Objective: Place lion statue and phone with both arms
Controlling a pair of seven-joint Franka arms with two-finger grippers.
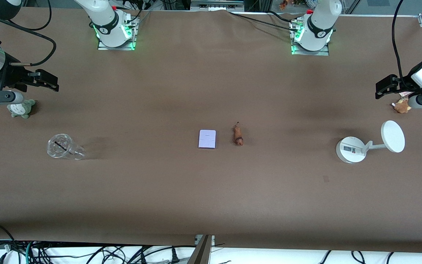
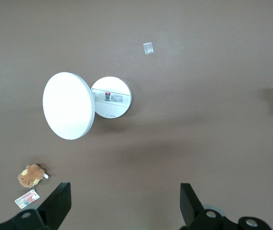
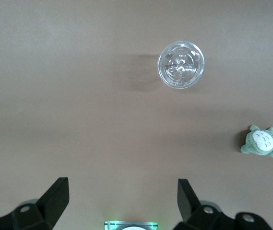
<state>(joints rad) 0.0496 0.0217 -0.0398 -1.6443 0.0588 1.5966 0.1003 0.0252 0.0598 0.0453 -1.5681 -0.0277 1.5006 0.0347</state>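
With both grippers' fingers fully open and empty, grasp the thin, rigid, likely slippery phone by its edges and the light lion statue across its body.

The desk has a brown surface. At its middle the phone lies flat, just beside the lion statue. Toward the right arm's end: a clear cup and a grey-green plush. Toward the left arm's end: a white stand and a brown plush.
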